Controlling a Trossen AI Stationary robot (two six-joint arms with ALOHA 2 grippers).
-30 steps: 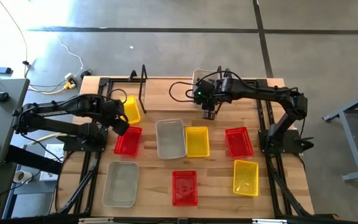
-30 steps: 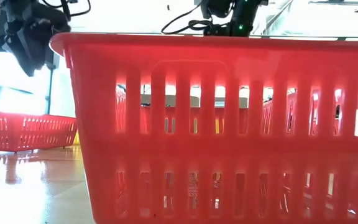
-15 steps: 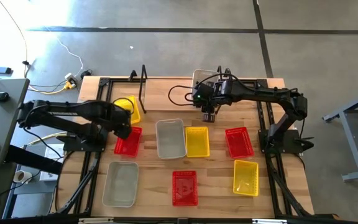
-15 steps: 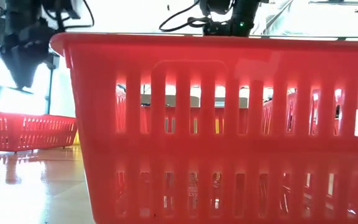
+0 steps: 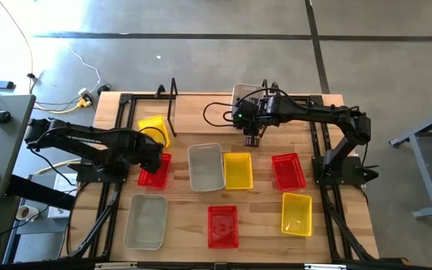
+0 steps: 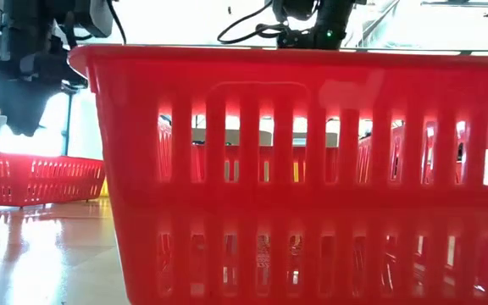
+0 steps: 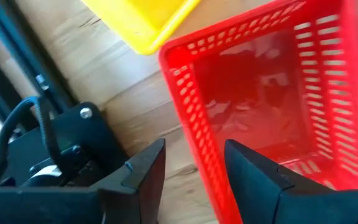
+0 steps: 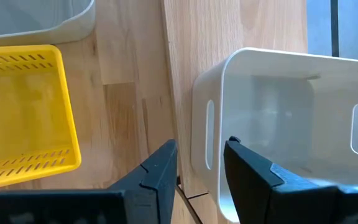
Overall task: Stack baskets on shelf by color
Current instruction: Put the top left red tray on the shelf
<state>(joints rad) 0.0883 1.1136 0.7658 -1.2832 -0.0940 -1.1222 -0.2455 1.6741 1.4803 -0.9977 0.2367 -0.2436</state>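
Observation:
My left gripper (image 5: 153,156) hangs open, pointing down, just above the far end of a red basket (image 5: 154,175) at the table's left. In the left wrist view its fingers stand on either side of that basket's side wall (image 7: 194,134) without touching it. A yellow basket (image 5: 153,129) lies beyond it, beside the black wire shelf (image 5: 172,97); whether it rests on the shelf I cannot tell. My right gripper (image 5: 251,139) hovers open with nothing between its fingers at the far middle, next to a white box (image 8: 278,118). Other baskets lie on the table.
In the middle row lie a grey-white basket (image 5: 205,166), a yellow one (image 5: 238,170) and a red one (image 5: 288,171). Near the front edge lie a grey-white one (image 5: 146,221), a red one (image 5: 223,226) and a yellow one (image 5: 296,214). Black arm frames run along both table sides.
My left gripper has come down and toward the table's near edge, away from the yellow basket and over the red basket at the left, turning a little. It stays open. The baskets have not moved.

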